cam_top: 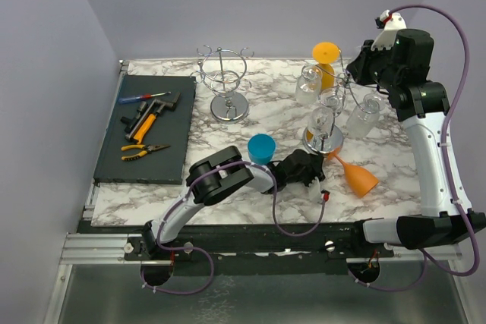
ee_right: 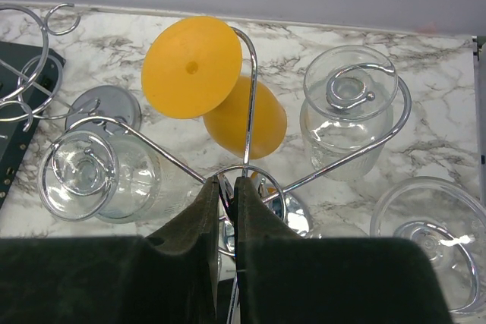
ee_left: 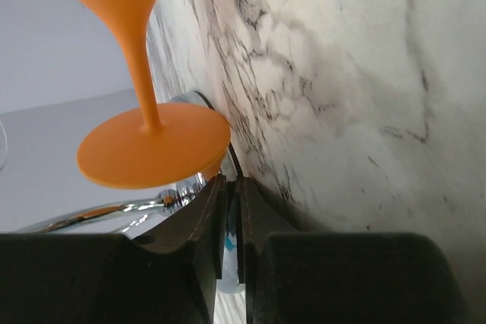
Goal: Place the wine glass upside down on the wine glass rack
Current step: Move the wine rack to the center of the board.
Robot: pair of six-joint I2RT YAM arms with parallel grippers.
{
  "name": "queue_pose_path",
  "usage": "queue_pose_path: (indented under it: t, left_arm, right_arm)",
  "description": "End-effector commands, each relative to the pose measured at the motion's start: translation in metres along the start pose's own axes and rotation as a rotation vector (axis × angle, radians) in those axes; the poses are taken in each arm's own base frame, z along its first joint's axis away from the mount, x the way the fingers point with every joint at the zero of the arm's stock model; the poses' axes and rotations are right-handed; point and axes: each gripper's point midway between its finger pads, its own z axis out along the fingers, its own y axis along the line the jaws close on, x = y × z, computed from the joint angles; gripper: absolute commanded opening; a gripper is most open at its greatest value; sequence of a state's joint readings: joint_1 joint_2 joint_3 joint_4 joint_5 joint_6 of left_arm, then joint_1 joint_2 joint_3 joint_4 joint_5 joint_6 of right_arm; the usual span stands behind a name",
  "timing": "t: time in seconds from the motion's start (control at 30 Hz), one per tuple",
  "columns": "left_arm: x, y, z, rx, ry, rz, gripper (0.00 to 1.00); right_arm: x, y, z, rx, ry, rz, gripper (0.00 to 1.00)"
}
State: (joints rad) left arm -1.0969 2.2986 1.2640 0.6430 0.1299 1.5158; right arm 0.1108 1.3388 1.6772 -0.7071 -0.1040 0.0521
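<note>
From above, the orange wine glass (cam_top: 357, 177) lies on its side on the marble table (cam_top: 250, 191), bowl toward my bases and foot beside the base of the wine glass rack (cam_top: 323, 140). My left gripper (cam_top: 313, 173) reaches in at the foot end, and my right gripper (cam_top: 351, 73) hangs over the rack's top. A second rack (cam_top: 225, 85) stands apart, bare. At my left wrist the jaws are drawn to a thin slit right under the rim of the foot (ee_left: 152, 146); I cannot tell whether that rim is nipped or only touching. At my right wrist the jaws are nearly together on the rack's chrome wires at its centre, which I take for a steadying hold, with the yellow glass (ee_right: 190, 66) and the clear glasses (ee_right: 345, 108) hanging around. I judge the orange glass light, stiff, smooth and probably plastic. The foot rim is a slippery hold, and the stem near the foot would serve me better.
</note>
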Motion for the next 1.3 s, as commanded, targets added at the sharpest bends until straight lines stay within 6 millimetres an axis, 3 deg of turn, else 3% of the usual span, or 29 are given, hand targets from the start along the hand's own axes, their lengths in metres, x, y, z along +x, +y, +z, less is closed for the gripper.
queue_pose_path:
  t: [0.0,0.47,0.77,1.27]
  left_arm:
    - [0.010,-0.004,0.012,0.003,0.030,0.009,0.16]
    - [0.043,-0.005,0.033,0.001,0.107,-0.007,0.15]
    - [0.079,-0.001,0.044,-0.011,0.178,-0.013,0.15]
    - [0.122,-0.006,0.037,-0.001,0.252,-0.005,0.15]
  right_arm:
    - [0.003,0.001,0.005,-0.013,0.003,0.015,0.00]
    - [-0.001,0.005,0.026,-0.044,0.008,0.009,0.00]
    - [-0.003,-0.010,0.042,0.023,-0.006,-0.011,0.00]
    - [-0.010,-0.040,0.068,0.171,-0.052,-0.036,0.00]
